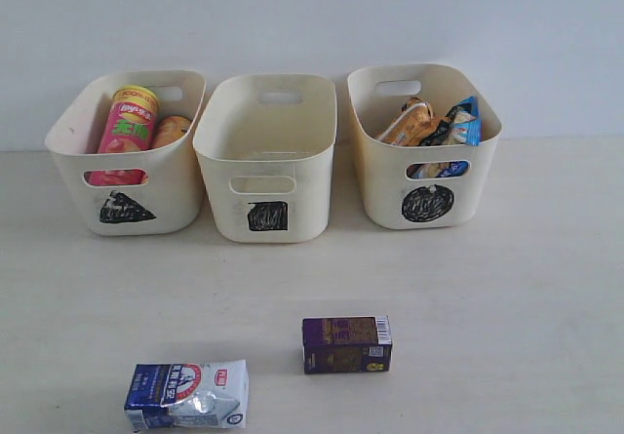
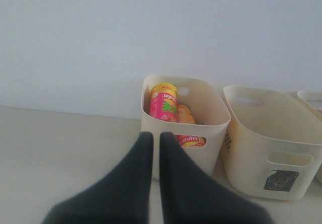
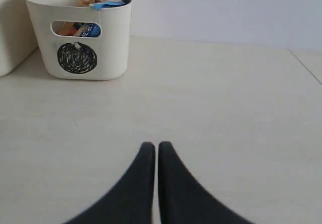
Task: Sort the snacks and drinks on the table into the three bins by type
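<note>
My left gripper (image 2: 156, 136) and right gripper (image 3: 156, 146) both have their jaws pressed together, above the table (image 1: 507, 307). The crumpled blue-white pouch (image 1: 187, 395) lies nearest, with the purple carton (image 1: 346, 344) just beyond it, on its side. At the back, the triangle bin (image 1: 166, 195) holds the pink tube (image 1: 129, 122) and yellow tube (image 1: 171, 130). The circle bin (image 1: 380, 190) holds the orange bag (image 1: 408, 122) and blue bag (image 1: 460, 124). The square bin (image 1: 312, 200) stands between them.

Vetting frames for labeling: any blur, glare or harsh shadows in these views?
Exterior view: soft light, faint shadows beside the purple carton and milk pouch, slight sheen on the pouch. Left wrist view: left gripper blurred near the lens, chip-tube bin sharper. Right wrist view: right gripper soft-edged, circle bin clear.
</note>
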### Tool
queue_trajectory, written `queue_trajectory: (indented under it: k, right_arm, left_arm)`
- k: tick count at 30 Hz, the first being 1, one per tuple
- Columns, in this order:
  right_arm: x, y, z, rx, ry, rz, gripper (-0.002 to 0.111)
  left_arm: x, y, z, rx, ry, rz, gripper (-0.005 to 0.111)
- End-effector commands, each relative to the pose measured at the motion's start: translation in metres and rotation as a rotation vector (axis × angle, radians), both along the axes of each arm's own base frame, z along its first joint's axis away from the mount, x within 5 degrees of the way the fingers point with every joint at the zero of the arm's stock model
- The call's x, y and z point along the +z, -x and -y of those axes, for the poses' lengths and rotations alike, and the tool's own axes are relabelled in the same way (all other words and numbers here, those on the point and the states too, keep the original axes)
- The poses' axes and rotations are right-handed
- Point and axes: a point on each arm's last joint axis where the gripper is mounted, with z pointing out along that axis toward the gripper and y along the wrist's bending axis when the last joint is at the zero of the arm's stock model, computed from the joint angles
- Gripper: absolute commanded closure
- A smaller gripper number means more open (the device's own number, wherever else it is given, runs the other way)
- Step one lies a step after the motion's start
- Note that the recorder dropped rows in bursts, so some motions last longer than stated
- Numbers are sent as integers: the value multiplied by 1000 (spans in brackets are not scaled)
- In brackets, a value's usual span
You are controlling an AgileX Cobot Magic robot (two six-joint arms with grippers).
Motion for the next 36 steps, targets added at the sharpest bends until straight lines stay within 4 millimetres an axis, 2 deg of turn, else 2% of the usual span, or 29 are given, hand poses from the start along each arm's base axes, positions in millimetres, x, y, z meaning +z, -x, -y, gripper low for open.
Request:
queue_trajectory:
  k: [1,4,11,19,25,30,36]
  right_arm:
    - [0,0,0,-3,2,8,108]
    - [0,0,0,-3,2,8,108]
    - [0,0,0,-3,2,8,108]
    - [0,0,0,-3,2,8,108]
    - [0,0,0,-3,2,8,108]
    - [0,0,0,-3,2,8,108]
    - [0,0,0,-3,2,8,108]
  left_arm:
    - [-19,15,0,-6,1,91,102]
    - [-40,16,0,-9,9,75,102]
    - [-65,12,1,-15,47,15,102]
    - [-68,12,2,-19,88,-8,102]
    - [-79,13,2,-27,-2,-128,102]
    - [-81,14,3,-45,-87,-148,102]
    - [-81,14,3,-47,-78,-150,102]
